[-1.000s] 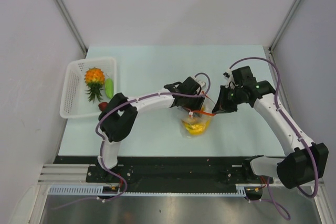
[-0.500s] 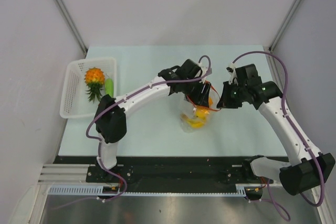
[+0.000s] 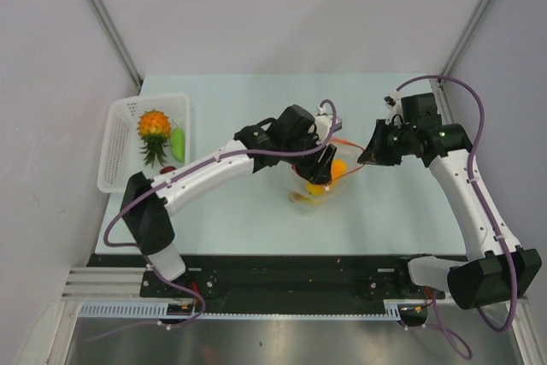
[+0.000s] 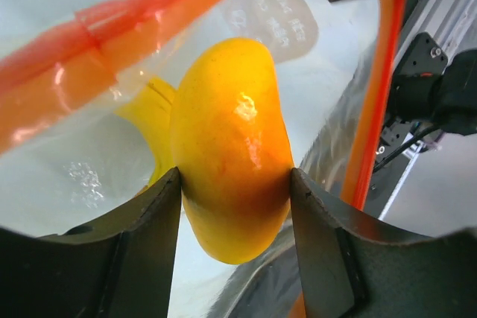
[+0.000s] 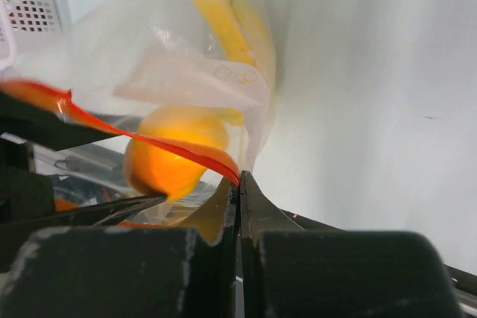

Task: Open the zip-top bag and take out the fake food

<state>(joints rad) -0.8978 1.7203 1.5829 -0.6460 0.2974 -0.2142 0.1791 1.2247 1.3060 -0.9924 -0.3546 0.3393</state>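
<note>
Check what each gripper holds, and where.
Left gripper: orange piece, pinched across its middle, at the bag mouth. Right gripper: the bag, by the end of its red zip strip.

Left arm (image 3: 198,172): white link shells, black joint housings on my feed, a purple cable running along its length.
Right arm (image 3: 475,211): same white and black, purple cable looping free near the wrist.
Fingers (image 4: 141,258): matte black, flat-faced.

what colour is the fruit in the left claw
Yellow-orange with a reddish blush. The fruit pinched in the left claw shows best in the left wrist view.
</note>
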